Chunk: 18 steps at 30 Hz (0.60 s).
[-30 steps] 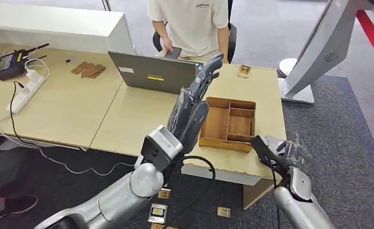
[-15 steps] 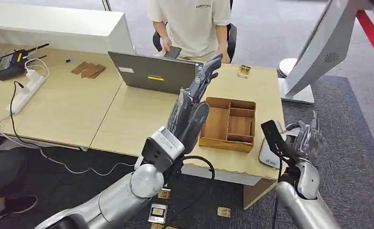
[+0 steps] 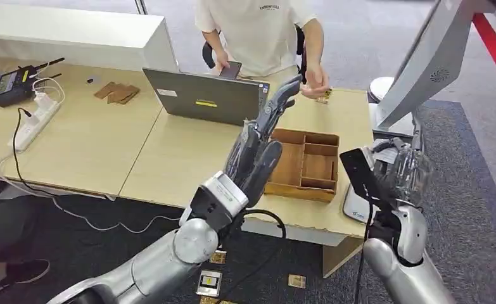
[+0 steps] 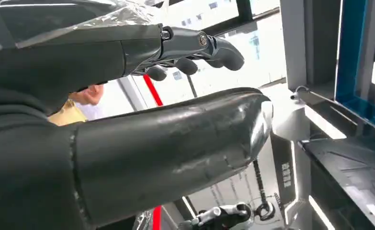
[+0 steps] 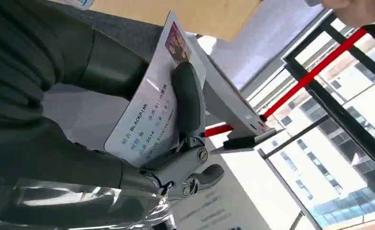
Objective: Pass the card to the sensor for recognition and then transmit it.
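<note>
A white printed card (image 5: pixel 147 120) with a small photo is pinched between the thumb and a finger of my right hand (image 3: pixel 397 174). That hand is raised at the table's right front corner, just above a white, rounded sensor pad (image 3: pixel 354 210) lying near the table edge. My left hand (image 3: pixel 261 142) is held up over the middle of the table beside the wooden tray (image 3: pixel 277 187). Its fingers (image 4: pixel 195 45) are stretched out and apart from the thumb (image 4: pixel 176 148), with nothing between them.
A person sits behind the open laptop (image 3: pixel 201 96), one hand (image 3: pixel 315 81) reaching to a small item at the far table edge. A white slanted stand (image 3: pixel 416 69) rises on the right. A power strip (image 3: pixel 33 120) lies at the left. Loose cards (image 3: pixel 209 282) lie on the floor.
My right hand has risen with the card from down at the sensor pad to higher above it. The person's hand has reached out to the far table edge. My left hand shifted slightly.
</note>
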Motion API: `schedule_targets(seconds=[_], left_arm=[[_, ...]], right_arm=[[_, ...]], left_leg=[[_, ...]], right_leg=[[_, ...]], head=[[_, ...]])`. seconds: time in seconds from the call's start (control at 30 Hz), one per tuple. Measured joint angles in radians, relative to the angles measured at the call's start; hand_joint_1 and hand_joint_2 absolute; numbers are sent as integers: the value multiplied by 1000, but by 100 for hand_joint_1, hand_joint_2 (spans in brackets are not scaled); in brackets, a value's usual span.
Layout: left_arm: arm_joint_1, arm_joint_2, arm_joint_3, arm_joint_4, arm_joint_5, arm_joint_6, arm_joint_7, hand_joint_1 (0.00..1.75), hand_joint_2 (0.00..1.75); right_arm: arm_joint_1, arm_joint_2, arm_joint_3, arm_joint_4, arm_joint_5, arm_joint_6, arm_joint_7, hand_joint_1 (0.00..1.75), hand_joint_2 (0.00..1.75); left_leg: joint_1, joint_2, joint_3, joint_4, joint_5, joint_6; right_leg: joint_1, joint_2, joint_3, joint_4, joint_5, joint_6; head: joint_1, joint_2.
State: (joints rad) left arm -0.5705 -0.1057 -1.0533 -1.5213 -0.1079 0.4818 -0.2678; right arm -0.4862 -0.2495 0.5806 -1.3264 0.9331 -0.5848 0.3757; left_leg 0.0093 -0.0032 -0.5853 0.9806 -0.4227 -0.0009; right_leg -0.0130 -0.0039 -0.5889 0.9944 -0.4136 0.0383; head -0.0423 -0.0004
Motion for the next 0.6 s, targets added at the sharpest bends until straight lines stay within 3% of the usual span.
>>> schedule_targets(seconds=[0.23, 0.4, 0.6], left_arm=[[-6, -28, -5, 19, 53, -28, -67, 0, 0], [-15, -56, -11, 46, 94, -49, -117, 0, 0], [-28, -79, -21, 69, 113, -60, -128, 0, 0]], right_arm=[[-97, 27, 17, 29, -33, 67, -55, 175, 175], [-240, 64, 32, 172, -84, 122, -69, 175, 175], [-368, 97, 51, 371, -124, 165, -72, 175, 175]], left_leg=[[0, 0, 0, 0, 0, 0], [0, 0, 0, 0, 1, 0], [0, 0, 0, 0, 1, 0]], right_leg=[[0, 0, 0, 0, 0, 0], [0, 0, 0, 0, 0, 0], [0, 0, 0, 0, 0, 0]], head=[[0, 0], [0, 0], [0, 0]])
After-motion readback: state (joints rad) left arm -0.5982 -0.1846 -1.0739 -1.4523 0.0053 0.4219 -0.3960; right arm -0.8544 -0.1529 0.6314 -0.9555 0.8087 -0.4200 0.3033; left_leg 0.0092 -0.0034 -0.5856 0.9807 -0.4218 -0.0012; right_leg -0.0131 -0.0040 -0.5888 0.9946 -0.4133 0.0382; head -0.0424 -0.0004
